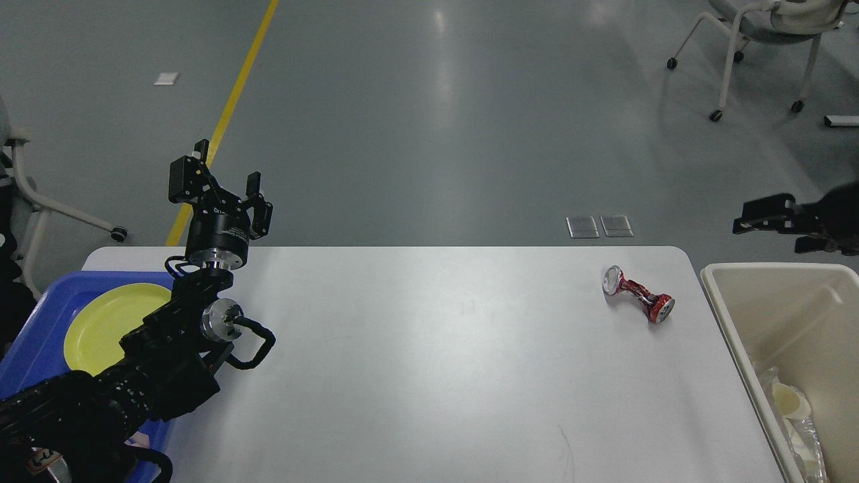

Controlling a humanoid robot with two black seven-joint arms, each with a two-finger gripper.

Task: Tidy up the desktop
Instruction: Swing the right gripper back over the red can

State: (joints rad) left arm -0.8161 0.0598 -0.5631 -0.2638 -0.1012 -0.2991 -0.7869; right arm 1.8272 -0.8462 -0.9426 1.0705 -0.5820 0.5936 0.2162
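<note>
The white desktop [429, 362] fills the middle of the head view. A crushed red can [637, 300] lies on its side near the far right corner. My left gripper [225, 184] is raised above the desktop's far left edge, open and empty. My right gripper [768, 225] hangs open above the far rim of the beige bin [735, 349], right of the can, with nothing between its fingers. A pale paper cup [788, 402] lies inside the bin among clear wrappers.
A blue tray [33, 335] holding a yellow plate [100, 322] sits at the left edge, partly under my left arm. Wheeled chairs stand on the grey floor at the far right [758, 40] and far left [40, 201].
</note>
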